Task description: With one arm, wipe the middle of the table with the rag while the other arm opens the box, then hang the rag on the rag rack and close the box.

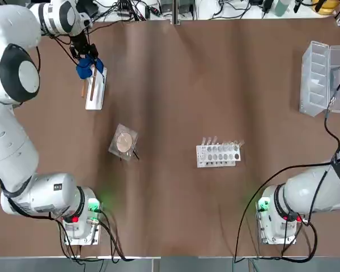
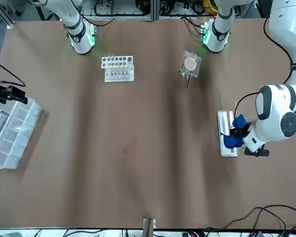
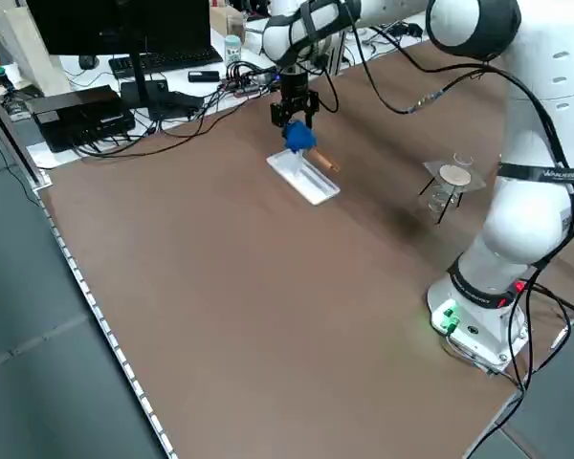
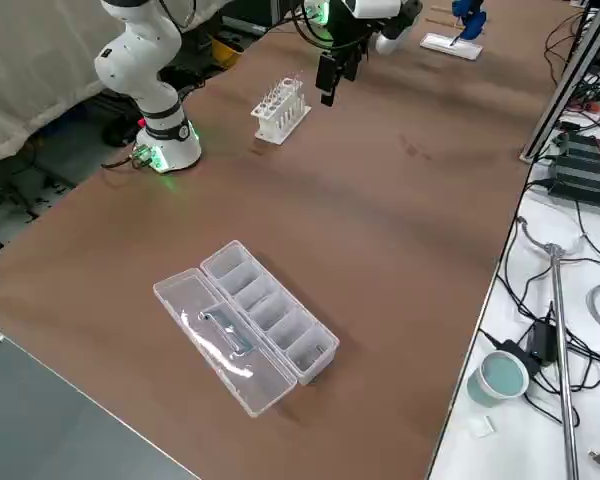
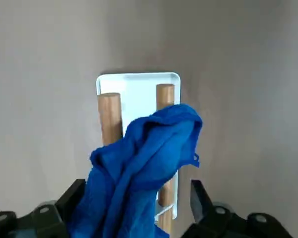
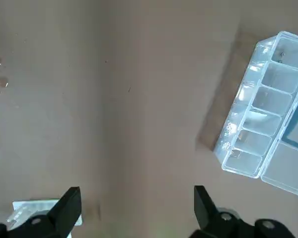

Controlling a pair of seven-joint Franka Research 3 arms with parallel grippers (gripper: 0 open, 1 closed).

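Rag (image 5: 144,168) on rack rods (image 5: 111,118); left claw (image 5: 138,198) around.

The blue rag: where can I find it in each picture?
Top: upper left, rag.
Front: right side, lower half.
Left side: upper middle.
Right side: top, right of centre.
Left wrist: lower middle.
Right wrist: not in it.
Shared landmark, where visible: white rack base beneath.
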